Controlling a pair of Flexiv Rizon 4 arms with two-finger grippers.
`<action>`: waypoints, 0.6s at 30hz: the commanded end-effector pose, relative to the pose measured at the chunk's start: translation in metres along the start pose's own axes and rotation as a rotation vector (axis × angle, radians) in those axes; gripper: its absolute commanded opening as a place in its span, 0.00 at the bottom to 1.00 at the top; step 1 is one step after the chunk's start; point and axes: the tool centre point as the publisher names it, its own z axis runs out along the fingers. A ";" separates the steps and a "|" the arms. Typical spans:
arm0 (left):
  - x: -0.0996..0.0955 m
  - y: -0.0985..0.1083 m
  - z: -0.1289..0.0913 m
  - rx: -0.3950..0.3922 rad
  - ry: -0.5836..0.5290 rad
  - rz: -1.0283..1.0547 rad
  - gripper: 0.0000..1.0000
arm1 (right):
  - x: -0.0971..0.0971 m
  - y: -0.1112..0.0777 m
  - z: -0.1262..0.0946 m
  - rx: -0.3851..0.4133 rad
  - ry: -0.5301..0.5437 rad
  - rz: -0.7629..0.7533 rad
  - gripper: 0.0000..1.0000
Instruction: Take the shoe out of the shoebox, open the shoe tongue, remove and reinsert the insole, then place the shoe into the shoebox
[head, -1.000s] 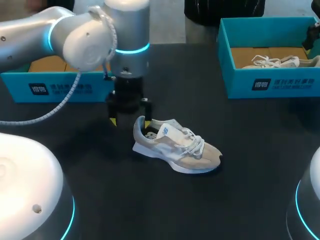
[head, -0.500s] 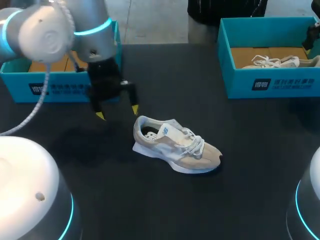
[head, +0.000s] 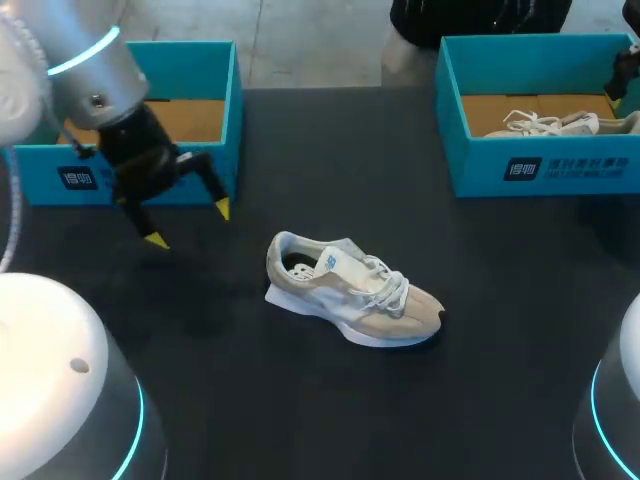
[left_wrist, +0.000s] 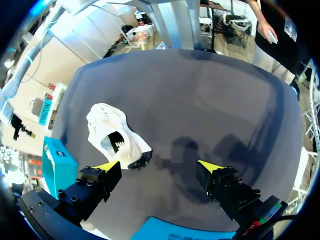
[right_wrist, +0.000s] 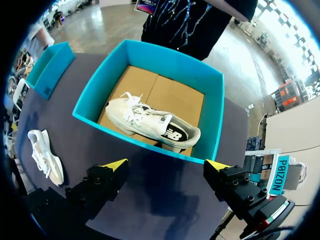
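Observation:
A white and beige shoe (head: 350, 295) lies on its sole in the middle of the dark table, toe toward the right front, its tongue up and its inside dark. My left gripper (head: 190, 224) hangs open and empty to the shoe's left, in front of the left teal shoebox (head: 130, 180). The left wrist view shows the shoe (left_wrist: 115, 137) ahead of one finger of that gripper (left_wrist: 159, 166). My right gripper (right_wrist: 166, 164) stands open and empty above the near wall of the right teal shoebox (right_wrist: 145, 142), which holds a second white shoe (right_wrist: 155, 122).
The right shoebox (head: 540, 165) with its shoe (head: 560, 123) stands at the back right of the table. In the head view, the left box shows a bare cardboard floor. Dark table surface lies all round the middle shoe.
My left gripper has drawn away from the shoe's heel and swung left toward the left shoebox, staying open. The shoe has not moved.

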 end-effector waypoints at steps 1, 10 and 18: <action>0.027 -0.008 -0.007 0.003 -0.258 -0.036 1.00 | 0.000 0.000 0.000 0.000 0.001 -0.001 1.00; 0.052 -0.019 -0.010 0.036 -0.302 -0.087 1.00 | 0.000 0.000 0.000 0.000 0.001 -0.001 1.00; 0.052 -0.019 -0.010 0.036 -0.302 -0.087 1.00 | 0.000 0.000 0.000 0.000 0.001 -0.001 1.00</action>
